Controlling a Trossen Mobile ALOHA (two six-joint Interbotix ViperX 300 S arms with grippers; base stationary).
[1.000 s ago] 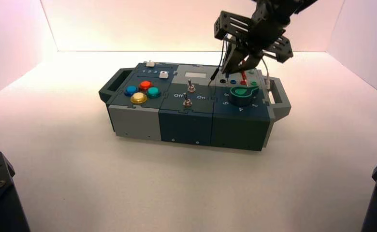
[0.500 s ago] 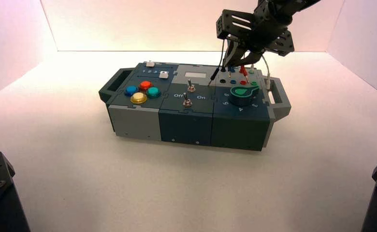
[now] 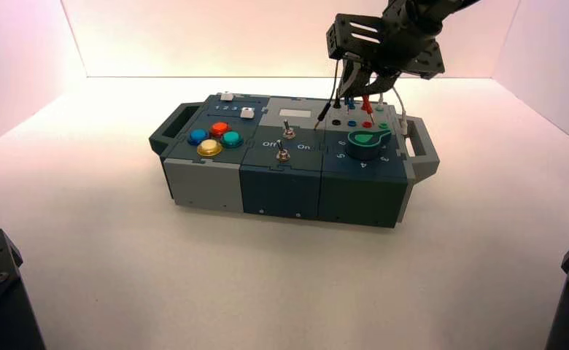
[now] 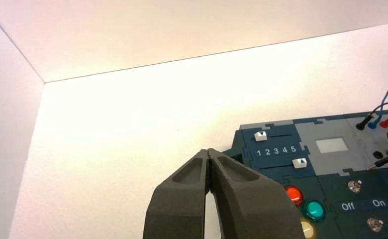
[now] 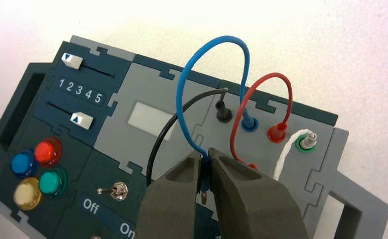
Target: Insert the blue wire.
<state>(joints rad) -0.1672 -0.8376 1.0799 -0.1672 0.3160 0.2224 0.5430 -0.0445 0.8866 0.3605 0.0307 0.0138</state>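
Note:
The blue wire loops up from a blue socket at the back of the box. My right gripper is shut on its blue plug, with the metal pin pointing down between the fingers. In the high view the right gripper hangs above the box's right end, with the plug held above the front row of sockets and its blue socket. My left gripper is shut and empty, parked off the box's left end.
A black wire and a red wire arc beside the blue one; the black plug hangs loose. A white lead sits in the green socket. A green knob, two toggle switches, coloured buttons and two sliders are on the box.
My right gripper has risen a little and drawn back from the sockets with the blue plug in it. The left arm has not moved.

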